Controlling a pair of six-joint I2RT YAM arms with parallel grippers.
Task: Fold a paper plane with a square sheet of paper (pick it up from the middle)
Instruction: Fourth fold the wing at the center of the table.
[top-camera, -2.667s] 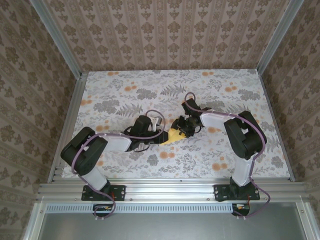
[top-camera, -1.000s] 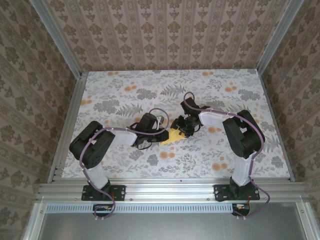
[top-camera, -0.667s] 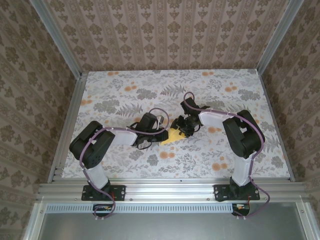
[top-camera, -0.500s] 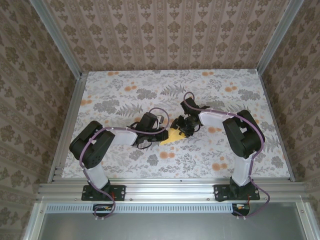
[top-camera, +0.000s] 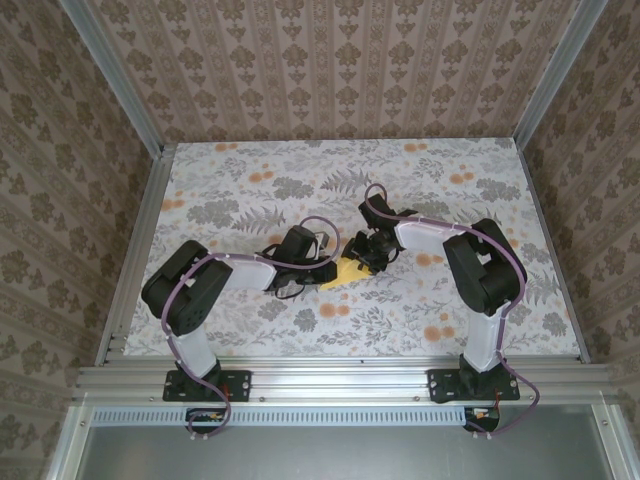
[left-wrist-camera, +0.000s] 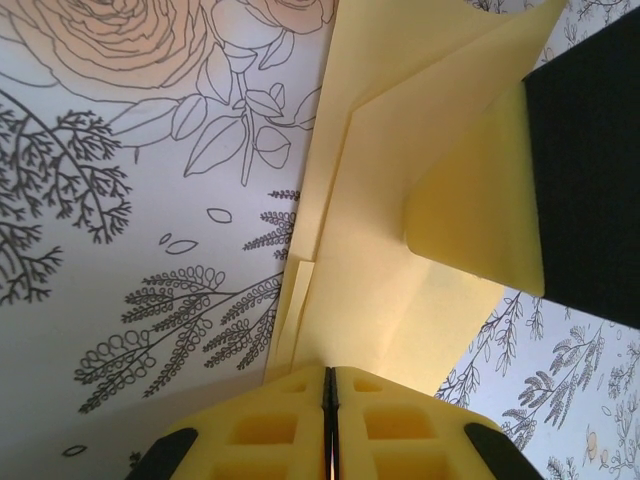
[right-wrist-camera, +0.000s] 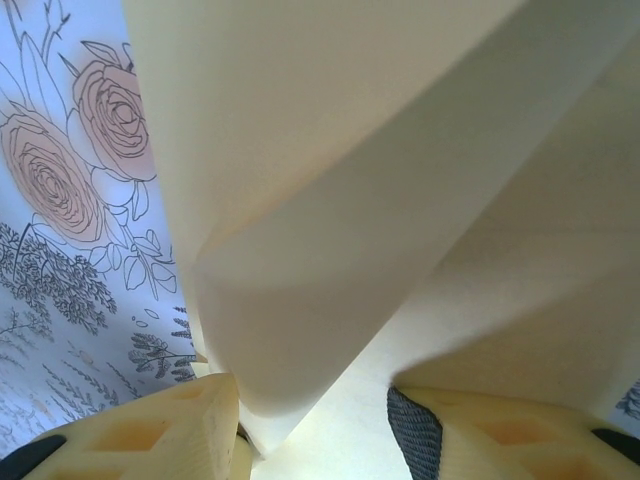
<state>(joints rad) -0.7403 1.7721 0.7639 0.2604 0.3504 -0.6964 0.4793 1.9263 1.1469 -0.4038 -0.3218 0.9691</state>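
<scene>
While the left gripper clamps the square sheet of paper, your right gripper straddles its opposite end, jaws apart.

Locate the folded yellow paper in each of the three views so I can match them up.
Top external: folded yellow paper near the picture's middle, between left gripper and right gripper.
Left wrist: the paper runs from top right down to bottom centre.
Right wrist: the paper spans the top and right, close up.
Shared landmark: the floral table cover, showing left of the paper in both wrist views.
</scene>
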